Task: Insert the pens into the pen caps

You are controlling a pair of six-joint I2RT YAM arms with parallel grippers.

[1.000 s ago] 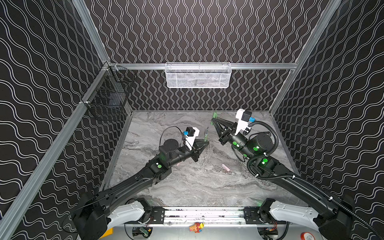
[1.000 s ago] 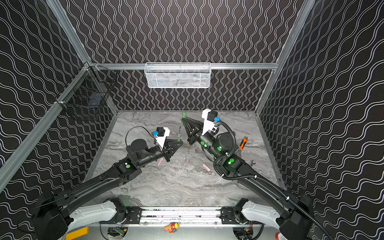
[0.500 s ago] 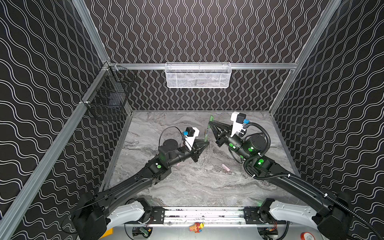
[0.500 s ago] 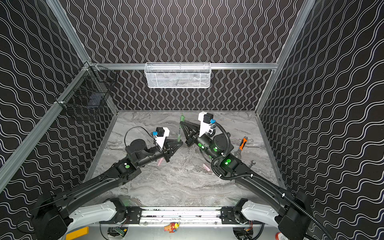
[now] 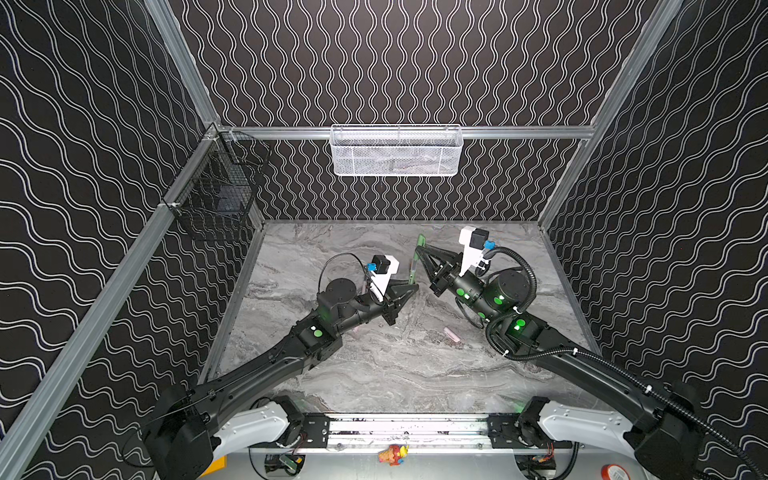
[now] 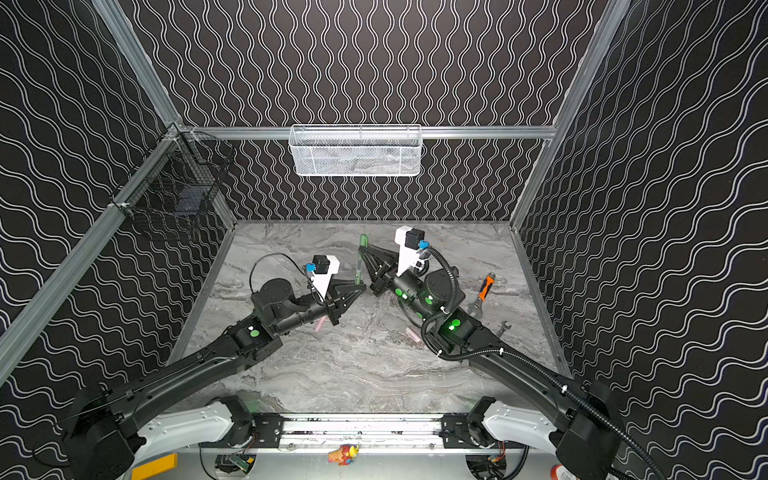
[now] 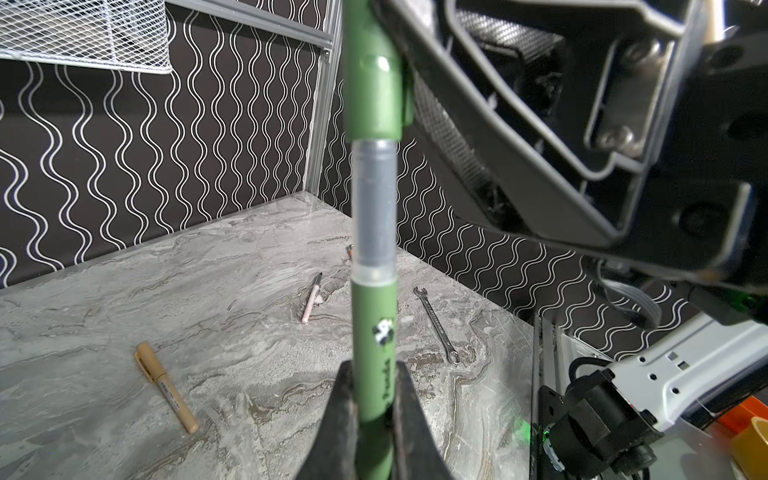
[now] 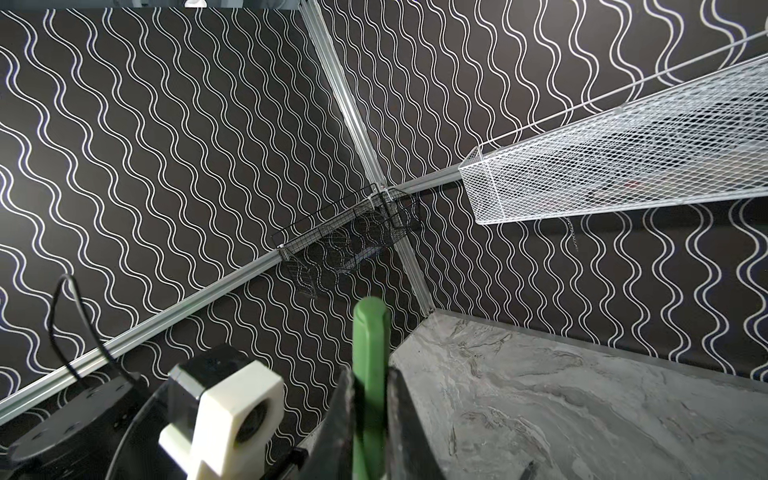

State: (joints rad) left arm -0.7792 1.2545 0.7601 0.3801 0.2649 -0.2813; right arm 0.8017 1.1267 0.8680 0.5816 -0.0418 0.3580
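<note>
Left claw (image 7: 371, 368) gripping green pen (image 7: 372, 316), right claw (image 8: 370, 378) green cap (image 8: 370, 332), gold pen (image 7: 166, 388) wrist-only

Dk green pen (image 7: 372, 324), gold pen (image 7: 166, 384), pale pink pen (image 7: 311, 300); grey marbled table (image 7: 104, 311), blk walls (image 7: 124, 145) w/ white waves.

The left arm (image 5: 266, 370) and right arm (image 5: 602, 376) are matte black, with green dots (image 5: 318, 333) glowing at the joints, on white bases (image 5: 253, 424). A ribbed hose (image 5: 528, 266) runs along the right, a thin looped cable (image 5: 340, 254) on the left. The wrist cameras (image 5: 384, 268) are white. The left gripper (image 5: 412, 286) and right gripper (image 5: 419, 248) are black wedges.
</note>
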